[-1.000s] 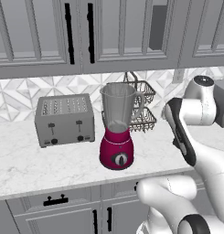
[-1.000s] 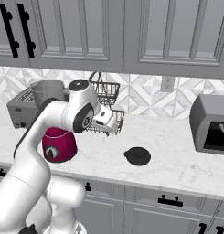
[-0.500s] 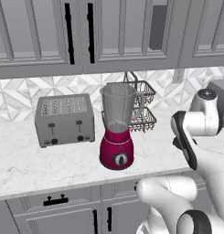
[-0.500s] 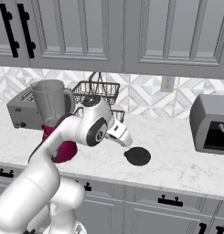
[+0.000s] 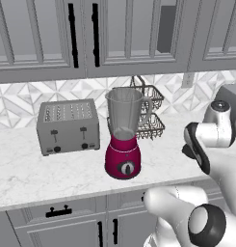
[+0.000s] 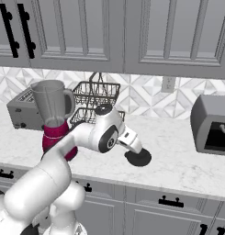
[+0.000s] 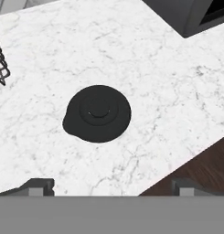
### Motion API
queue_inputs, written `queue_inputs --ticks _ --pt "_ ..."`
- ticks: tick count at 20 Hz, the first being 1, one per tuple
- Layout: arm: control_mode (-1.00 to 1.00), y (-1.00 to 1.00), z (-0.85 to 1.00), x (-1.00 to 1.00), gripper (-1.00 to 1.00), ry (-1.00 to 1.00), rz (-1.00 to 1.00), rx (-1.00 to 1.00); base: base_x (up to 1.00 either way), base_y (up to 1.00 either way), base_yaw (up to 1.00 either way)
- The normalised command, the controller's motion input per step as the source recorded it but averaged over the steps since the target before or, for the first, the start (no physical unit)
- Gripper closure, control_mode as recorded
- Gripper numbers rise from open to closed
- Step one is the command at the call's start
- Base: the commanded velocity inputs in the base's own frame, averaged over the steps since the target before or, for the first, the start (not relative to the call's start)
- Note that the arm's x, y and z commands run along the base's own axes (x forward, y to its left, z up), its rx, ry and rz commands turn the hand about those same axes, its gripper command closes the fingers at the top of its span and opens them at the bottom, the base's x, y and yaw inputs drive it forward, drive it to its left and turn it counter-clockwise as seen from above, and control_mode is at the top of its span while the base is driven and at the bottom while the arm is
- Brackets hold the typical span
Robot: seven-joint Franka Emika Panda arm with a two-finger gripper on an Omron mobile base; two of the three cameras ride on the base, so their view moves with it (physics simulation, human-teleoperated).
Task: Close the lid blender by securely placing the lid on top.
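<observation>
1. Step in hand: reach for the lid [image 7: 98, 113]. It's a flat black disc with a small spout lip and a raised centre knob, lying on the marble desk [image 7: 168, 91] straight ahead of the end effector [image 7: 112, 186], not touched yet.
2. End effector state: fingers spread wide, the two dark tips sit far apart at the bottom of the hand view, nothing held.
3. In the right base view the end effector [image 6: 135, 150] hangs just above the lid [image 6: 138, 158], pointing down at it.
4. Centre first: the lid sits slightly to one side of the midline between the tips, so shift toward it before dropping.
5. Grasp choice, a judgement: the disc is thin and flat on the desk, so rim pinching looks risky. Closing on the centre knob seems safer.
6. Descend straight and stop before the tips scrape the desk.
7. The desk edge is close behind the tips; don't push the lid that way.
8. Blender [image 6: 55, 119] is well off to the side, past the wire rack [image 6: 93, 103]. Jar top open, no lid on it.
9. After lifting, keep the lid level for the carry to the jar rim [image 5: 124, 93].
</observation>
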Motion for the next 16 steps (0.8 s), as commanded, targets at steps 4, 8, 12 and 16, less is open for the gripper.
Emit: queue_inputs --ticks 4,8,12,16 --pt "-1.0 -0.06 -0.29 0.27 -1.0 0.06 0.0 0.0 0.0 0.0 0.0" --pt "-1.0 0.0 -0.27 0.25 -1.0 0.03 0.0 0.0 0.0 0.0 0.0" --pt "-1.0 -0.09 -0.25 0.27 -1.0 0.02 0.0 0.02 0.0 0.0 0.0" --pt "-1.0 -0.17 -0.22 0.25 -1.0 0.0 0.0 0.07 0.0 0.0 0.0"
